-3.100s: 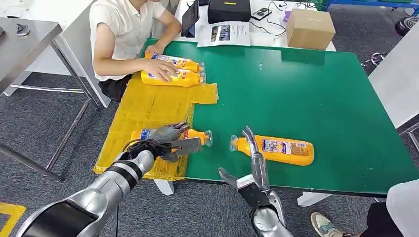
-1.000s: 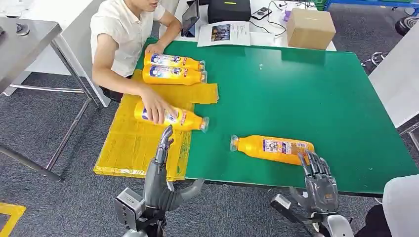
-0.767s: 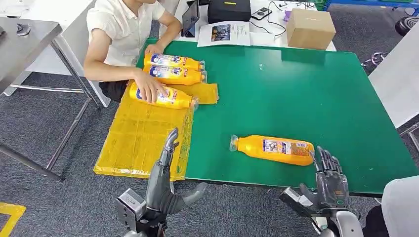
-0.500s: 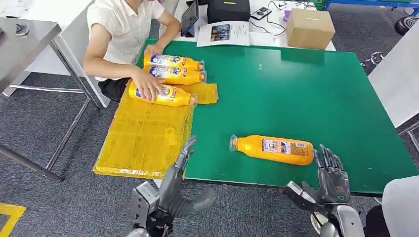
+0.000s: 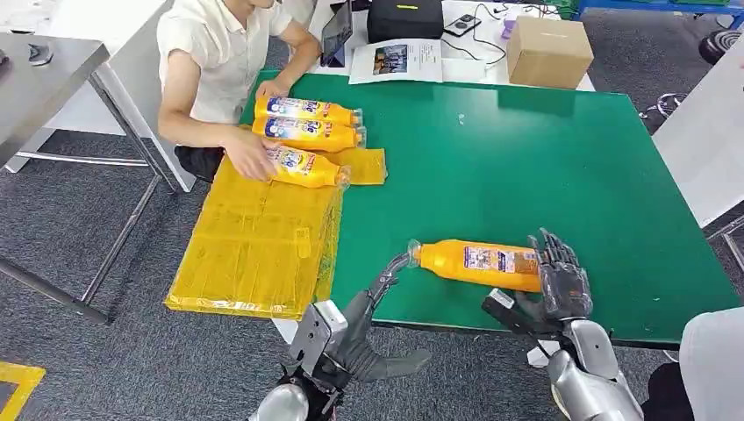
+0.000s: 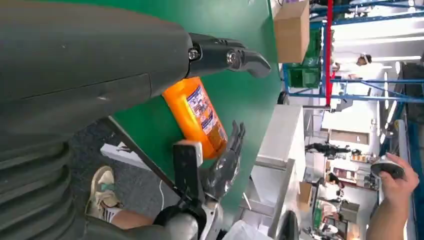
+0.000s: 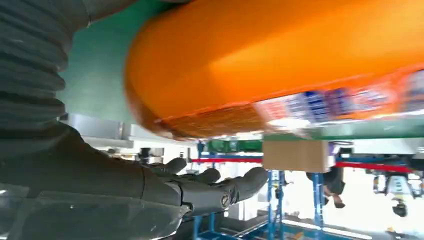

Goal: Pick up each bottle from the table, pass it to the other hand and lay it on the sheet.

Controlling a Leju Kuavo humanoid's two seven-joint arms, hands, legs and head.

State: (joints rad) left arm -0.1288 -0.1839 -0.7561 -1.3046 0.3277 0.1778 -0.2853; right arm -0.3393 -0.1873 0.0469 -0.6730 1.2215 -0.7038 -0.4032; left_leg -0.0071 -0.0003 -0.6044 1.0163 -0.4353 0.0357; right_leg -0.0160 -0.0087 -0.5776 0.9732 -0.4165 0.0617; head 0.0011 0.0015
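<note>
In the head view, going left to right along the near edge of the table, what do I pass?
Yellow sheet → left hand → orange bottle lying on the green table → right hand at the bottle's base.

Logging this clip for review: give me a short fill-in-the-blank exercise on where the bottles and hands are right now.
1. The robot's right hand is at the base of a bottle lying on the ____ table.
2. The number of bottles lying by the person's hand at the far end of the sheet is ____.
3. The left hand holds ____.
4. The cardboard box stands on the ____ table beyond.

Missing words: green; three; nothing; white
</note>
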